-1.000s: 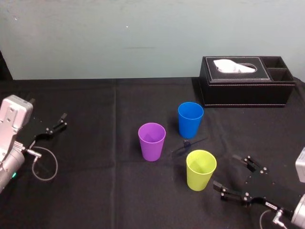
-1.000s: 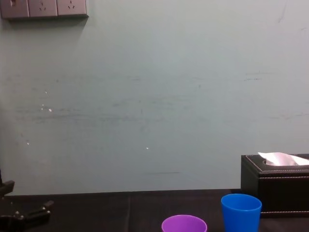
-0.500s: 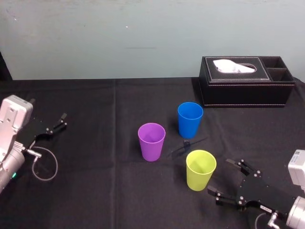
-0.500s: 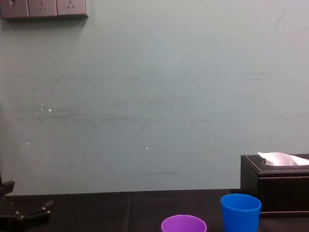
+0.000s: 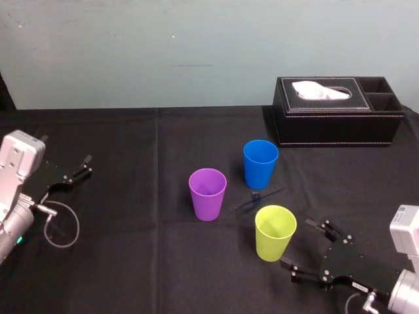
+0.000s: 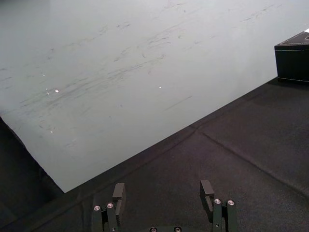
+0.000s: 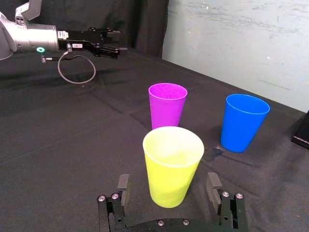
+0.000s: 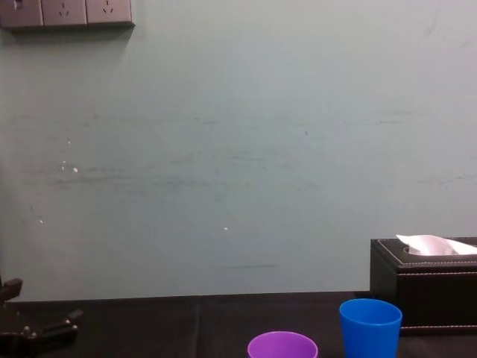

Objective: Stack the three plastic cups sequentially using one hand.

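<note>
Left gripper [image 5: 75,174] [image 6: 161,191] [image 8: 45,328] [image 7: 108,41] sits idle at the far left of the black tabletop [image 5: 131,261], low over the cloth. Its fingers are spread with nothing between them, and a cable [image 5: 62,226] loops beside its arm.

3 cups stand upright and separate mid-tabletop, none nested.
- Purple cup [image 5: 207,193] [image 7: 167,104] [image 8: 282,345] is leftmost, near the centre.
- Blue cup [image 5: 260,163] [image 7: 244,122] [image 8: 370,327] is right of purple and farther back, toward the wall [image 5: 196,52].
- Yellow-green cup [image 5: 275,232] [image 7: 173,164] is the closest to the robot, in front of blue and to the right of purple. All 3 are near each other but not touching.

Right gripper [image 5: 298,244] [image 7: 168,177] is at the lower right, just beside the yellow-green cup on its right side, with its fingers wide apart and pointed at the cup. In the right wrist view the cup lines up in the gap, 1 finger on each side of it. Can't tell if the tips already flank the cup wall or stop just short; no contact visible.

Tissue box [image 5: 337,111] [image 8: 425,287] [image 6: 294,60], black, sits at the back right against the wall, well apart from the cups.
</note>
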